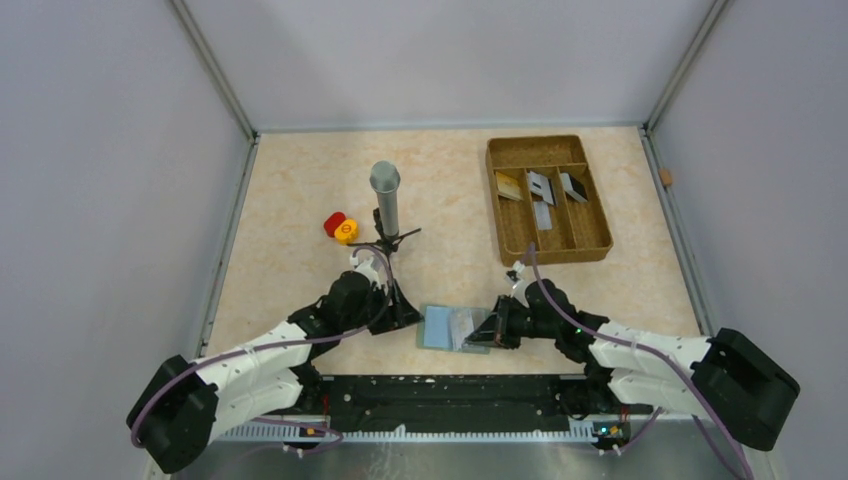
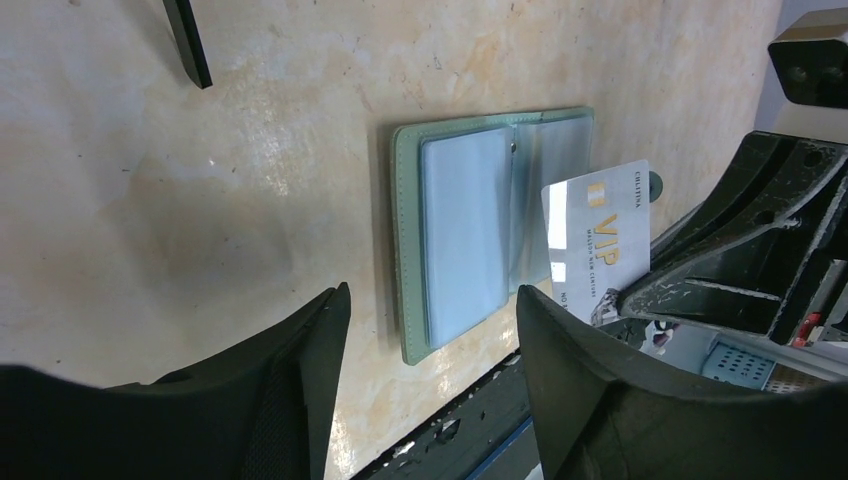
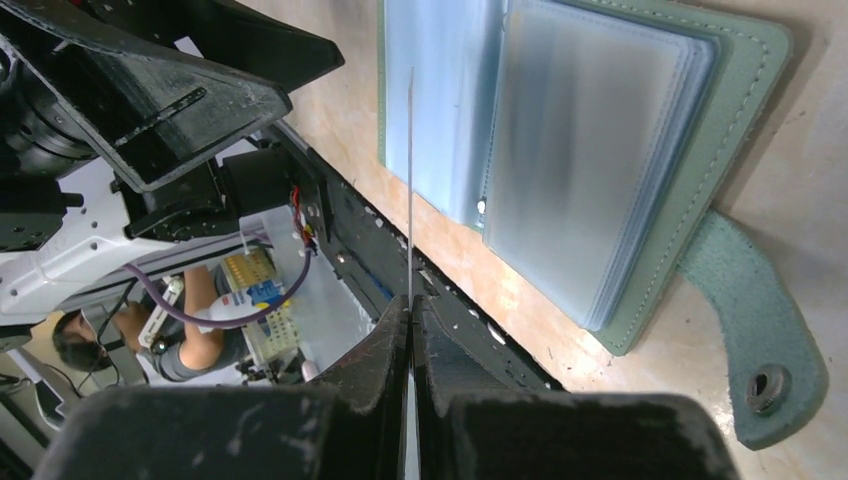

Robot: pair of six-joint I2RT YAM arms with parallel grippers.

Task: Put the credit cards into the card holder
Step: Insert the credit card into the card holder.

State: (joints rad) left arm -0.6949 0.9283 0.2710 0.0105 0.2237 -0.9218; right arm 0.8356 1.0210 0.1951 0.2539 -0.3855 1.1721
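The card holder (image 1: 447, 327) lies open and flat on the counter (image 1: 300, 200), at 6 o'clock in the overhead view, close to the near edge between the two arms. Its grey-green cover faces down, its clear, pale blue sleeves face up, and its closing tab (image 3: 765, 330) sticks out flat to one side.

One silver card (image 2: 597, 240), printed with VIP in gold, is pinched at one end by the right tool (image 3: 410, 305), whose fingers are pressed together on it. The card stands on edge above the holder's 3 o'clock half. Whether it touches the sleeves cannot be told.

The left tool (image 2: 430, 295) sits just at 9 o'clock of the holder, low over the counter, its fingers spread and holding nothing.

The other credit cards (image 1: 540, 186), one tan-gold, two silvery and one black, lie in a brown tray (image 1: 497, 205) at 1 o'clock, well apart from the holder.

A grey cylinder (image 1: 385, 195) stands upright on a small black stand at 11 o'clock. A red and yellow pair of small pieces (image 1: 340, 228) sits just at its 9 o'clock.
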